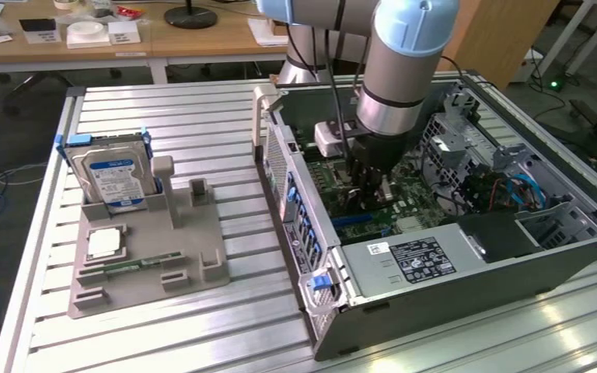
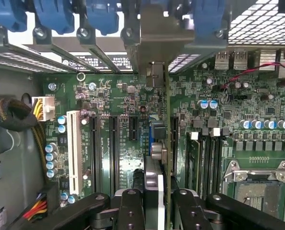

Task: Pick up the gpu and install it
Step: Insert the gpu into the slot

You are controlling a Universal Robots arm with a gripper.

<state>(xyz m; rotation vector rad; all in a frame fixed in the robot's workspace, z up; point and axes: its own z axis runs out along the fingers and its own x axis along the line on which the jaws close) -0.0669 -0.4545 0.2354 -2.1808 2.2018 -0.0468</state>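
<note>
GPU [image 2: 160,143] sits edge-on between your gripper [image 2: 157,201] fingers, clamped, standing upright over the motherboard [image 2: 113,139] slots inside the open computer case [image 1: 465,264]. Your hard drive [image 1: 115,177] stands in the grey tray [image 1: 190,260] outside.

A hard drive [image 1: 115,177] stands upright in a grey holder [image 1: 143,256] at the left; an open computer case [image 1: 454,225] sits right on the worktop [image 1: 174,116].
</note>
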